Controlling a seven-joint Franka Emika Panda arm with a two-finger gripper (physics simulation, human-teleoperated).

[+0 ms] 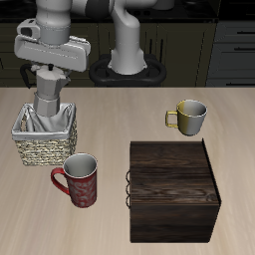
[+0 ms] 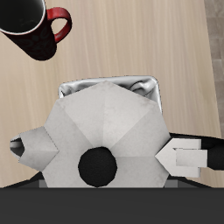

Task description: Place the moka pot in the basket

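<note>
We hold the small silver faceted moka pot [image 1: 48, 97] in our claw [image 1: 51, 72], fingers clamped on its upper part, directly above the square woven wicker basket [image 1: 46, 146] with its pale cloth lining. From the claw's own view the pot [image 2: 105, 122] fills most of the frame, with the basket [image 2: 112, 86] rim just showing beyond it. Whether the base is past the rim yet, we cannot tell. If we let go off-centre, the pot could catch the rim, tip out and roll toward the red patterned mug [image 1: 79, 178] just beyond the basket.
</note>
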